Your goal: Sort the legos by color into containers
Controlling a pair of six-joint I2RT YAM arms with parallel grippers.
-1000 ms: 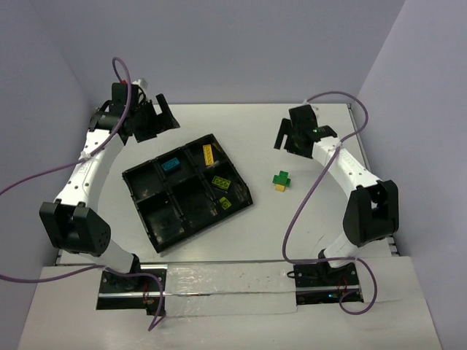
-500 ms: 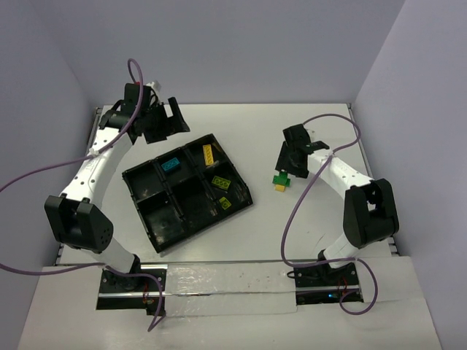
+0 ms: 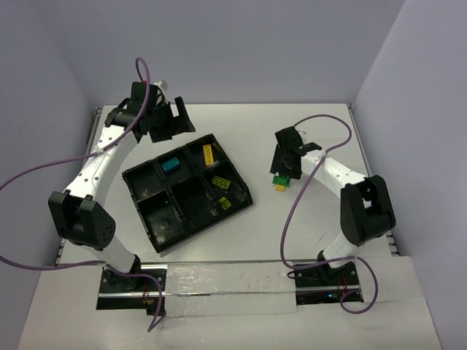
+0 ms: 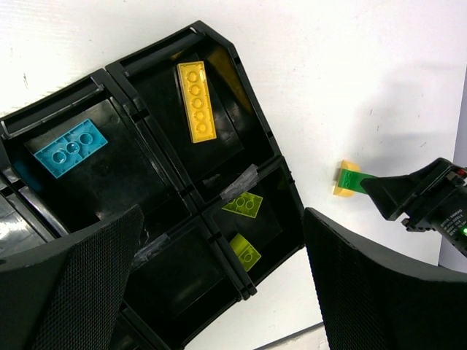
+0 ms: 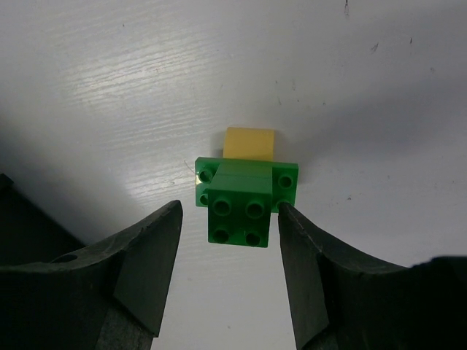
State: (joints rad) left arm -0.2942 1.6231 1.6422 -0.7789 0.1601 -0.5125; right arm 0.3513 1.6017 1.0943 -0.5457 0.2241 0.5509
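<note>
Right end effector (image 5: pixel 228 219) is low over the white, streaky table (image 5: pixel 109 87). Its matte black fingers are parted either side of the green brick (image 5: pixel 241 216), with a gap on the left and nothing gripped. That studded square brick sits on a wider green brick (image 5: pixel 286 177), and a yellow brick (image 5: pixel 249 141) pokes out beyond. The stack lies right of the glossy black tray (image 3: pixel 160 219). Left end effector (image 4: pixel 219 281) hangs above the tray, mesh-textured pads spread wide and empty. Light blue brick (image 4: pixel 71 148) and long yellow bar (image 4: pixel 197 100) lie in neighbouring compartments; two lime bricks (image 4: pixel 244 205) share another.
</note>
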